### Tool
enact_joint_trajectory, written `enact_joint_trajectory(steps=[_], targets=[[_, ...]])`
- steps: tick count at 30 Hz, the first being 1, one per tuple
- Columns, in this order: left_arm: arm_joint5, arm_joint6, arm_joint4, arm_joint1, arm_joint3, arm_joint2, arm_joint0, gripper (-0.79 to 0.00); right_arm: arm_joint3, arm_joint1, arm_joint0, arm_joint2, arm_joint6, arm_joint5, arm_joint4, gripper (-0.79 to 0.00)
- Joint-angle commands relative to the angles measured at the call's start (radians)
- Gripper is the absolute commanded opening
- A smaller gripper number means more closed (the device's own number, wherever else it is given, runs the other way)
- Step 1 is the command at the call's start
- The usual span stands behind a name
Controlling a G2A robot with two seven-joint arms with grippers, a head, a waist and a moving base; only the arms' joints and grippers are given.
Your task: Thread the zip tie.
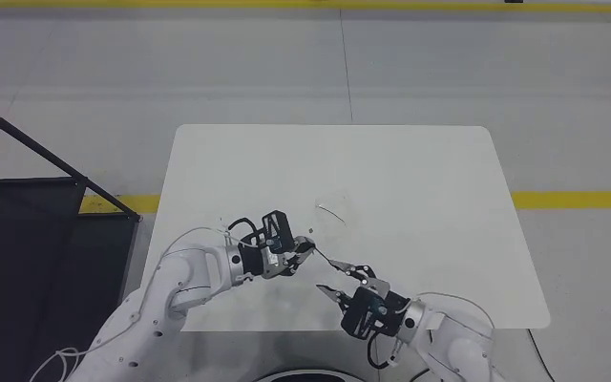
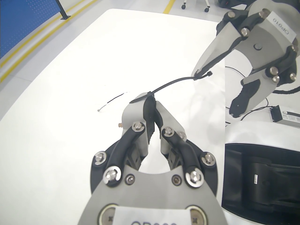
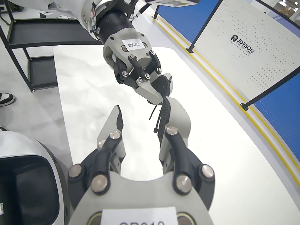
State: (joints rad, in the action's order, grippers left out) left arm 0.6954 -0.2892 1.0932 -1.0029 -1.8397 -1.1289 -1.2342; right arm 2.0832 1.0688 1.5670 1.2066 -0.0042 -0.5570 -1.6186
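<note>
Near the worktop's [image 1: 430, 191] front edge, left fingers [image 2: 134, 114] pinch the zip tie [image 2: 173, 82]; right fingers [image 2: 218, 47] gape wide, one tip touching it near its head.

You've got the zip tie [image 1: 325, 258] between left gripper [image 1: 307, 246] and right gripper [image 1: 329, 277], over the table [image 1: 430, 191] near edge. A second tie [image 1: 330, 208] lies on it behind them.
</note>
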Motion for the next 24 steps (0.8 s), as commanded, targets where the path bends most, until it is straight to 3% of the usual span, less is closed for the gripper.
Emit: enact_joint_trajectory(steps=[1,13,16,20,21,22,23,24], targets=[[-0.007,0.006,0.0,0.0,-0.002,-0.003,-0.003,-0.785,-0.002,0.0,0.0,0.004,0.0,0.004,0.02,-0.4],[-0.023,0.025,0.01,-0.002,-0.003,-0.012,-0.014,-0.785,-0.024,-0.002,-0.003,0.038,-0.033,-0.033,0.136,-0.339],[-0.035,0.038,0.004,-0.003,-0.002,-0.016,-0.015,-0.785,-0.041,-0.003,-0.01,0.047,-0.039,-0.067,0.181,-0.222],[-0.046,0.068,-0.004,-0.004,-0.005,-0.023,-0.02,-0.785,-0.094,-0.004,-0.049,0.052,0.011,-0.132,0.285,-0.228],[-0.048,0.075,-0.006,-0.005,-0.006,-0.025,-0.021,-0.785,-0.106,-0.003,-0.065,0.051,0.038,-0.145,0.319,-0.2],[-0.049,0.082,-0.008,-0.005,-0.008,-0.027,-0.023,-0.785,-0.111,-0.002,-0.075,0.051,0.051,-0.143,0.341,-0.068],[-0.048,0.089,-0.011,-0.005,-0.01,-0.028,-0.024,-0.785,-0.111,-0.002,-0.075,0.051,0.051,-0.143,0.341,0.0],[-0.043,0.094,-0.017,-0.005,-0.01,-0.029,-0.025,-0.785,-0.111,-0.002,-0.075,0.051,0.051,-0.143,0.341,0.0]])
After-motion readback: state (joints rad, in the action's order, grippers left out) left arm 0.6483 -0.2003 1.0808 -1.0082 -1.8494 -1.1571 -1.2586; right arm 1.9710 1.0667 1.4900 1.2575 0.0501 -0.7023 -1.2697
